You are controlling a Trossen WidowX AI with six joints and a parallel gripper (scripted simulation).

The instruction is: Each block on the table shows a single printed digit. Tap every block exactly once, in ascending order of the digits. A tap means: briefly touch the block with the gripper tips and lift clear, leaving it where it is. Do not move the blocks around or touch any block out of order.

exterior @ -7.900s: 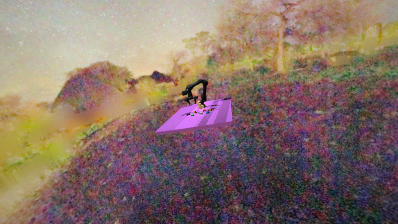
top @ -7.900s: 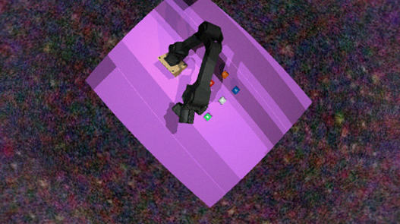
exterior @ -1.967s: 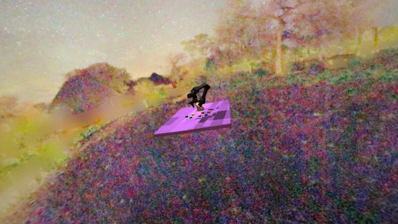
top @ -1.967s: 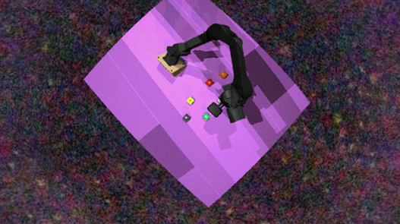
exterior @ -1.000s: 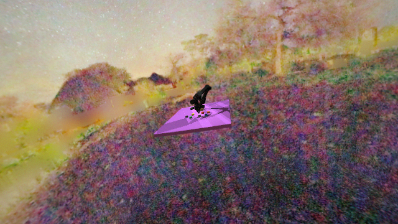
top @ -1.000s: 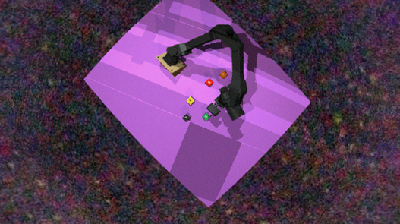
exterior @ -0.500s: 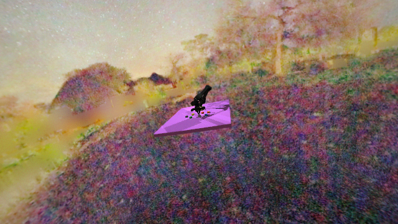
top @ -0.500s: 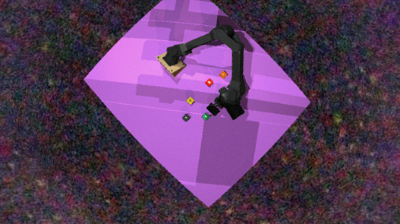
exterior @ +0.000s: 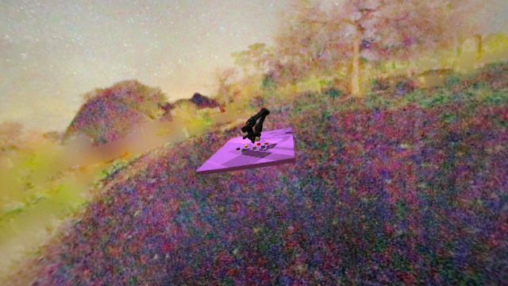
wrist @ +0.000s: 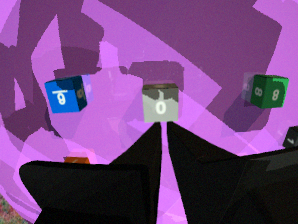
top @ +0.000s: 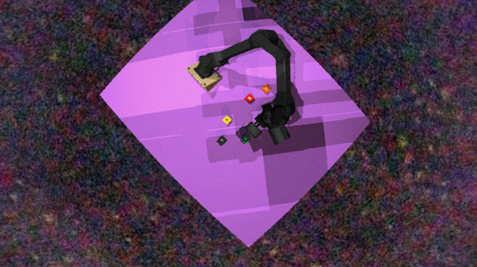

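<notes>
My gripper is shut, its two dark fingers meeting in a narrow point. In the wrist view the tips end right at the near lower edge of a white block printed with 0; the block is wider than the slit between the tips and lies beyond them. A blue block lies to its left and a green block to its right. In the top view the white and blue blocks are hidden under the arm. A yellow block, a red block, an orange block and a black block lie nearby.
The blocks lie on a purple table top. The arm's base stands on a tan wooden plate at the far side. The black block also shows at the wrist view's right edge.
</notes>
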